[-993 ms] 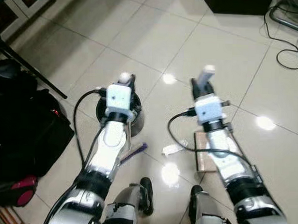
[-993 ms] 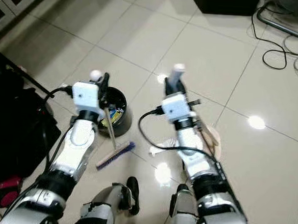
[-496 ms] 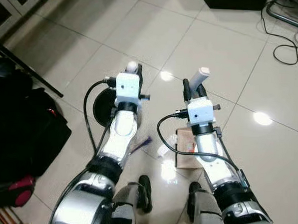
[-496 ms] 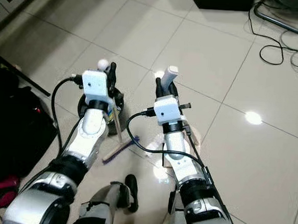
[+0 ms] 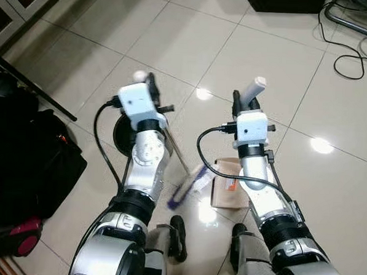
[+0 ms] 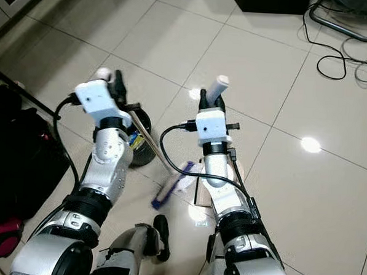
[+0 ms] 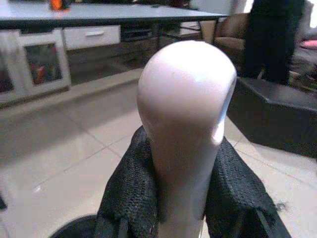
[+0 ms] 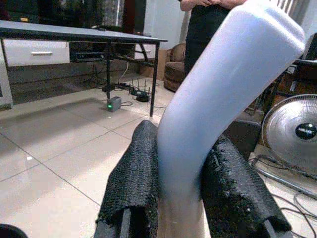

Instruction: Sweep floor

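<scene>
Left gripper (image 7: pixel 181 198): its two black fingers are squeezed tight on the round top of the broom handle (image 7: pixel 185 129). It is held up in front of the robot, on its left side.
Right gripper (image 8: pixel 181 198): its fingers are squeezed tight on the pale dustpan handle (image 8: pixel 218 104), held up on the robot's right side.
Broom (image 6: pixel 151 149): the long wooden stick slants down from the left gripper toward the middle, and the purple brush head (image 6: pixel 168 189) rests on the floor between the two arms, close to the robot's feet.
Dustpan (image 5: pixel 225 190): the flat tan pan sits on the floor under the right arm, just beside the brush head.
What matters for the next move: the brush head lies on the left side of the pan, almost touching it. I think a short push to the robot's right would sweep things into the pan.
Trash: something small and white lies by the brush head, but it is too blurry to tell what it is.
Black bin (image 6: pixel 137 142): it stands on the floor under the left arm, with something colorful inside.
Floor (image 5: pixel 280 56): shiny pale tiles.
Writing: there is an orange mark on the pan, too small to read. No brand can be read.
</scene>
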`<state>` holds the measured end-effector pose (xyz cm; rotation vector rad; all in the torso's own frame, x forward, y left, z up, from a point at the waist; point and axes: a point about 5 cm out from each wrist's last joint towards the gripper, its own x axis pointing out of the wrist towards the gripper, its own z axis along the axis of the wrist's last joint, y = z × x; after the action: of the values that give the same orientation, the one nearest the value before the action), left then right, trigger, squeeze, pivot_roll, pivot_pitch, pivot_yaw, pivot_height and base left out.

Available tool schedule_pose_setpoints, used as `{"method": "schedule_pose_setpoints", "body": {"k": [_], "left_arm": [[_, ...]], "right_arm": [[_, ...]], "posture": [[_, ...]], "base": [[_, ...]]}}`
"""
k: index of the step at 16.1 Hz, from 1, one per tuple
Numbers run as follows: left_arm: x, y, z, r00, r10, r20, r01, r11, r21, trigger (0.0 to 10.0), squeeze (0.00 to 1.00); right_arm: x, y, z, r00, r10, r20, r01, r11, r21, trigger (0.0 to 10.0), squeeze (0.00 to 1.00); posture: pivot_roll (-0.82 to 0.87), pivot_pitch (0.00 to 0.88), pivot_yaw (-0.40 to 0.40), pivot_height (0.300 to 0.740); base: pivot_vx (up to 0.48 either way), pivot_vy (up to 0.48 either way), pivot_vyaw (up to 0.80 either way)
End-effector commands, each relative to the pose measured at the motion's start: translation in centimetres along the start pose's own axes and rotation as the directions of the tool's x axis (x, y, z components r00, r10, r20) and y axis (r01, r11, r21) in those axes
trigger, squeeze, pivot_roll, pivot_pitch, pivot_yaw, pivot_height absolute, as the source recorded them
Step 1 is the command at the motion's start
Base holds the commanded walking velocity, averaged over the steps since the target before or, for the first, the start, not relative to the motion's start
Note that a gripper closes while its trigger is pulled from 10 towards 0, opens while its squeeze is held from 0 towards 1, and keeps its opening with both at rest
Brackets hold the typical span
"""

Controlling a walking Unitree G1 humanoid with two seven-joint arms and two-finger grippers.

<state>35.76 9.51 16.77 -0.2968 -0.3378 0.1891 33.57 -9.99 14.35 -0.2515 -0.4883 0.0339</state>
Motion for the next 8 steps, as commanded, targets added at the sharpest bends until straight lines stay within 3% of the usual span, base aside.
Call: {"method": "schedule_pose_setpoints", "body": {"k": [1, 3, 8], "left_arm": [[-0.5, -4.4, 0.8, 0.999, 0.016, -0.038, -0.024, 0.976, -0.215, 10.0, 0.0], [0.1, -5.0, 1.5, 0.999, 0.01, -0.045, -0.022, 0.958, -0.287, 10.0, 0.0], [0.3, -7.5, 2.0, 0.98, -0.172, -0.096, 0.115, 0.896, -0.428, 10.0, 0.0]], "right_arm": [[-1.0, 0.4, -1.3, 0.996, -0.008, -0.094, 0.012, 0.999, 0.041, 10.0, 0.0], [-0.8, 0.0, -1.4, 0.994, -0.028, -0.101, 0.034, 0.998, 0.056, 10.0, 0.0], [0.3, -0.6, -1.0, 0.996, -0.022, -0.09, 0.028, 0.998, 0.065, 10.0, 0.0]], "posture": [[0.07, 0.279, 0.15, 0.74], [0.06, 0.245, 0.145, 0.74], [0.02, 0.156, 0.14, 0.74]], "base": [[0.0, 0.0, 0.0], [0.0, 0.0, 0.0], [0.0, 0.0, 0.0]]}}
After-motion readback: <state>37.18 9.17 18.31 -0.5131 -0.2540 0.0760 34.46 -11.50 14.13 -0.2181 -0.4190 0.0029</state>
